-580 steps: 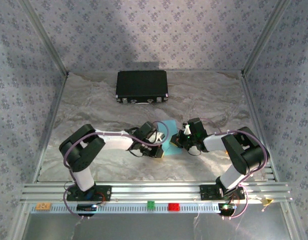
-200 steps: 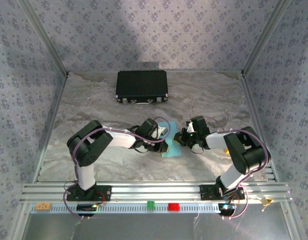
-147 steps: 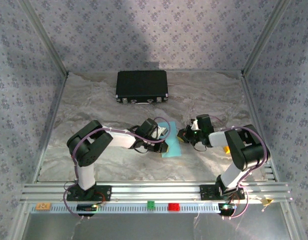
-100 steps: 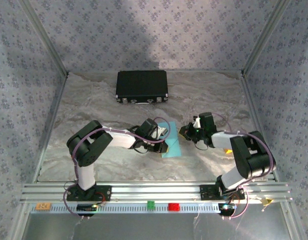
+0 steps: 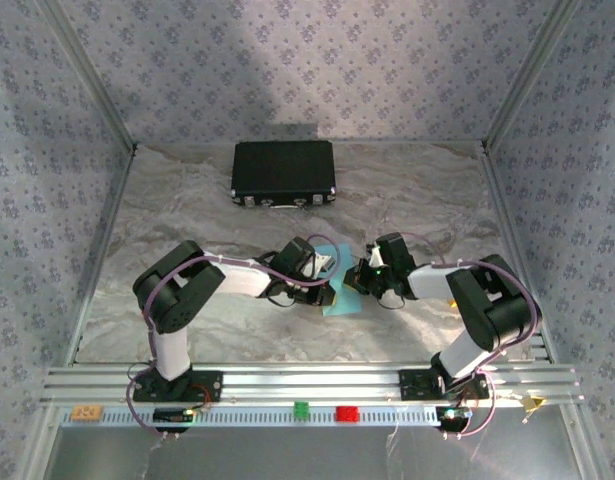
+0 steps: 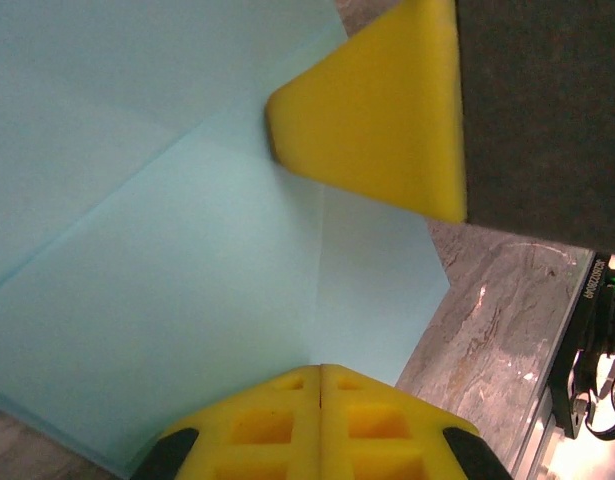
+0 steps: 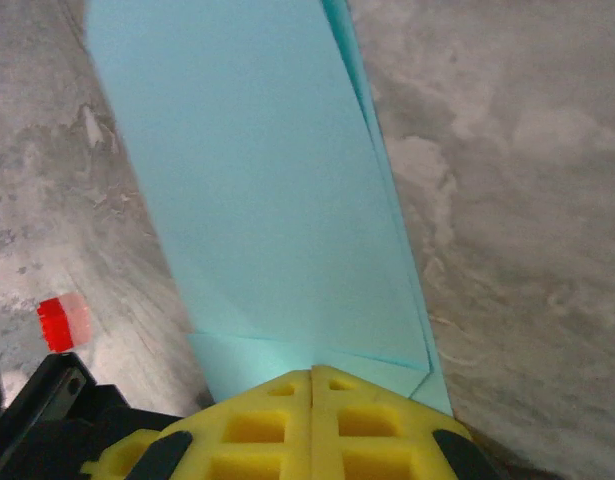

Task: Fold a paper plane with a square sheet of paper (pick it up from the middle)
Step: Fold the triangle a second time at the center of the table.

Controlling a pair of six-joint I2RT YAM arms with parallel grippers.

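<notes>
The square sheet of paper [image 5: 342,293], light blue and creased, is lying on the marble-patterned worktop [image 5: 187,215] between both pincers. The left pincer [image 6: 362,250] is standing spread, 1 yellow finger [image 6: 387,110] touching the sheet. The right pincer [image 5: 362,280] is resting at the sheet's right edge; it is shut. No legible writing is appearing on the black case [image 5: 284,172].

No legible text, label or number on anything here
</notes>
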